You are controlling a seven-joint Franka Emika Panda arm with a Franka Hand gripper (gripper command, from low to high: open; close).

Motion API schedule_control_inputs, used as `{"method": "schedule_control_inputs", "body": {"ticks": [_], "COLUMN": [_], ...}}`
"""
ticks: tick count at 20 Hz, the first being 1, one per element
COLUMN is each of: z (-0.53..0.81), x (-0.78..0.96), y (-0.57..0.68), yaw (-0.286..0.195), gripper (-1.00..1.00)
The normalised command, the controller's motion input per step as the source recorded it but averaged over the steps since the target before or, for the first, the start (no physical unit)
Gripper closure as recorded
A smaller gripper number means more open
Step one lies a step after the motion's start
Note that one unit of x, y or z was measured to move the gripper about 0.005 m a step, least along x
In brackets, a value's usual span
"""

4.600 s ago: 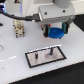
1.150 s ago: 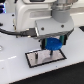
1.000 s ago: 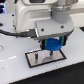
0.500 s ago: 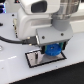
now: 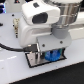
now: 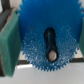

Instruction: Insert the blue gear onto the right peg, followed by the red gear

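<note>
Blue gear [image 6: 48, 40] sits gripped in the hand [image 5: 52, 54], held flat just over the plate [image 5: 35, 60], its centre hole already on a peg.

Bright blue gear [image 6: 47, 42] with a dark peg up through its centre; grey plate [image 5: 36, 60] rimmed black; white arm [image 5: 42, 22] and white table [image 5: 15, 72]
</note>
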Motion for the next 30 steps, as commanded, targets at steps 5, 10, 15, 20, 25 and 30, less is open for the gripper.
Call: {"method": "schedule_control_inputs", "body": {"ticks": [5,10,15,20,25,30], "z": [0.47,0.33,0.16,0.02,0.0,-0.01], "x": [-0.11,-0.38,-0.72,-0.83,-0.79,-0.7], "y": [0.27,0.23,0.21,0.12,0.1,0.14], "yaw": [0.0,0.0,0.0,0.0,0.0,0.0], "gripper": [-1.0,-1.0,-1.0,-1.0,-1.0,-1.0]}}
